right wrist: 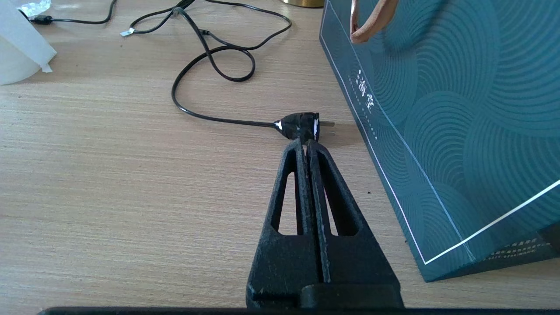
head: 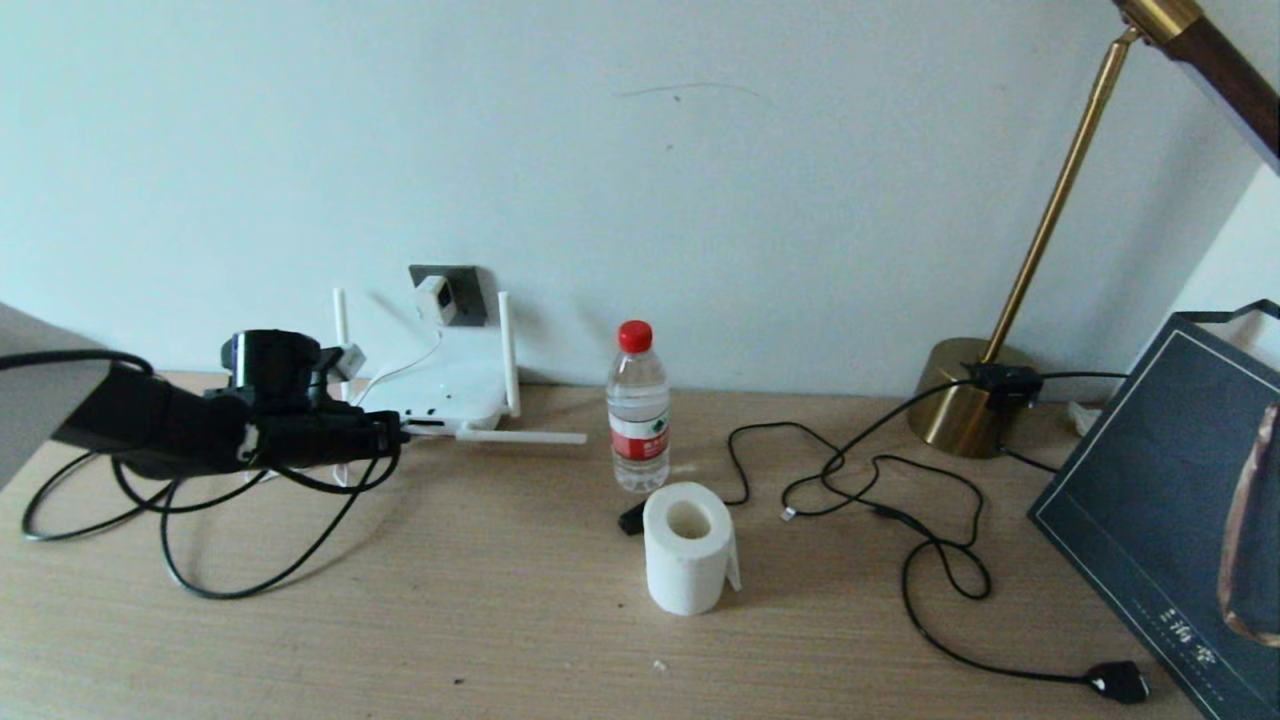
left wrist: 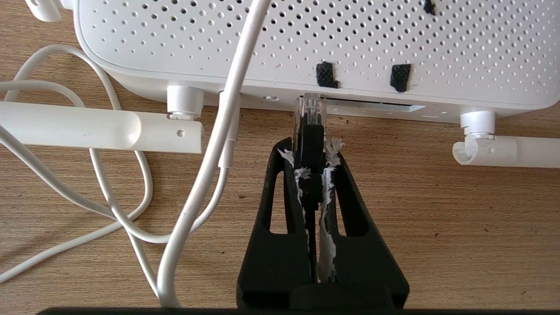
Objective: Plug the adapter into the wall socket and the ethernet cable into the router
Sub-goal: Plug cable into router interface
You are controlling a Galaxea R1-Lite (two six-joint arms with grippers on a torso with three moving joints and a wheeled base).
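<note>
1. Left end effector clamped tight on the ethernet cable, just behind its clear-tipped plug; the tip sits at the mouth of a port on the router, at the near edge. Whether it is seated I cannot tell.
2. Router lies flat on the table by the wall. Adapter looks already in the wall socket, its white cord running down across the router's near edge, just beside the plug.
3. Right end effector pinched fully together, nothing held, parked low over the table near a black lamp plug and a teal bag.
4. Judgement: the step in hand is the insertion. Keep the plug square to the port and level with the table, push straight in, no twisting.
5. Watch the white cord; a sideways drift would snag it. The light router may slide back under the push.
</note>
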